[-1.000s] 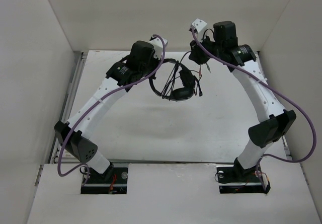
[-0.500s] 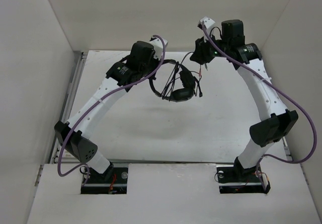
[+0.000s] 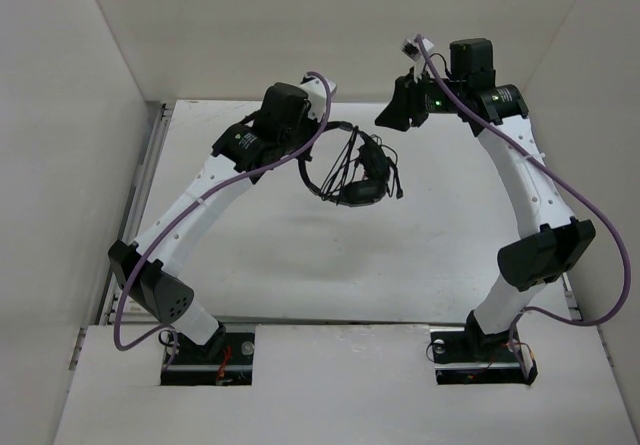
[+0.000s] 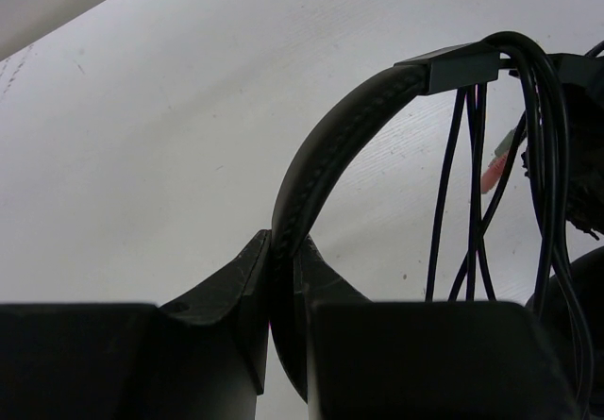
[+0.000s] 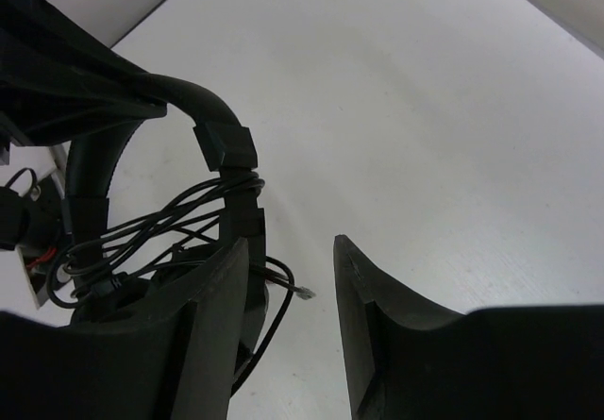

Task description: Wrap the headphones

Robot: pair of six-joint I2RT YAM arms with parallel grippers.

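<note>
Stock as I read it from my console.

1. Headphones [image 3: 350, 170]: small, black, over-ear. In the top view I find them above the table's far half, toward 12 o'clock from its middle, between the two claws. The earcups [image 3: 362, 191] hang clear of the table.

2. Headband [image 4: 330, 137]: thin and padded, with a stitched edge. In the left wrist view it arches from the claw up toward 2 o'clock, ending in a squared slider piece [image 4: 448, 66].

3. Cable [image 5: 160, 222]: thin and black. I see several loops bunched across the headband's lower arm in the right wrist view. In the left wrist view the strands hang straight down from the slider. One small plug [image 5: 304, 294] dangles free near the right claw's inner finger. Reddish and green plug tips [image 4: 495, 160] show among the strands.

4. Left claw [image 4: 283, 260]: clamped tight on the headband, one finger on either side of the padded strip. In the top view it sits at about 10 o'clock from the headphones.

5. Right claw [image 5: 293, 250]: parted, and I see a cable and its plug through the gap, but it holds nothing. Its near finger stands just beside the wrapped cable. In the top view I place it at about 1 o'clock from the headphones, apart from them.

6. Table [image 3: 280, 255]: white and matte.

7. Walls [image 3: 300, 25]: plain pale panels on three sides.

8. Purple cables [image 3: 570, 215]: thick, one along each arm.
</note>
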